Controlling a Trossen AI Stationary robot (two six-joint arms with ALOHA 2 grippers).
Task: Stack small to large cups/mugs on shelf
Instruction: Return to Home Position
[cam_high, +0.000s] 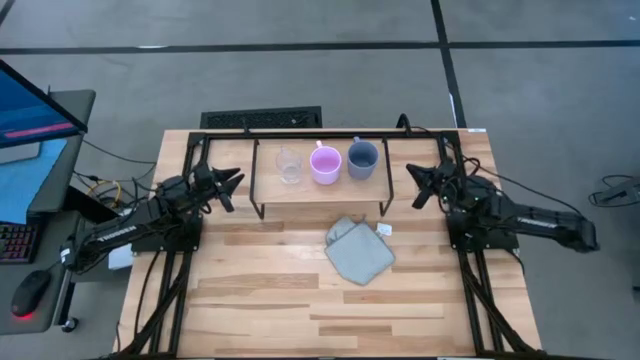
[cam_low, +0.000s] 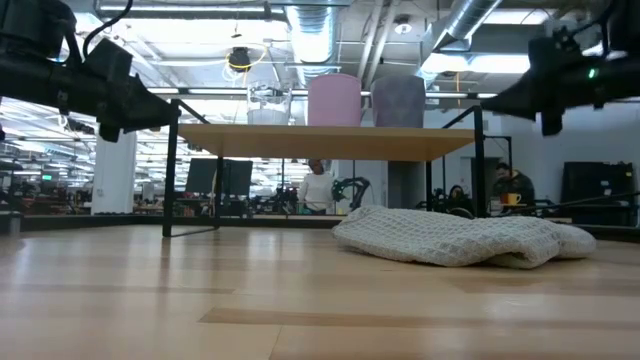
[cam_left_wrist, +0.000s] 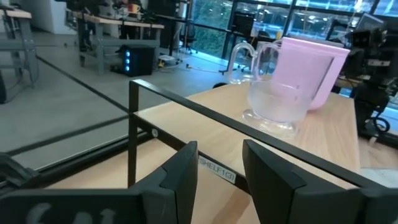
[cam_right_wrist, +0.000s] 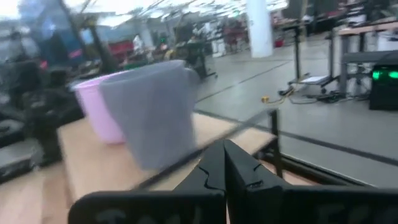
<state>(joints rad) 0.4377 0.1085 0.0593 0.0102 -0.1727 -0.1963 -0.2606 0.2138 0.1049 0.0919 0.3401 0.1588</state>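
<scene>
Three vessels stand upright in a row on the shelf (cam_high: 318, 190), a light board on black wire legs: the clear glass cup (cam_high: 289, 166) toward the table's left, the pink-lilac mug (cam_high: 325, 164) in the middle, the blue-grey mug (cam_high: 362, 160) toward the right. My left gripper (cam_high: 236, 181) hovers open off the shelf's left end, pointing at the glass cup (cam_left_wrist: 273, 93). My right gripper (cam_high: 411, 181) is shut off the shelf's right end, facing the blue-grey mug (cam_right_wrist: 155, 112). Neither touches anything.
A grey-green cloth (cam_high: 358, 250) lies crumpled on the slatted tabletop (cam_high: 260, 300), just on the near side of the shelf. A small white tag (cam_high: 384, 230) sits beside it. A black frame (cam_high: 330, 132) runs along the table's far edge.
</scene>
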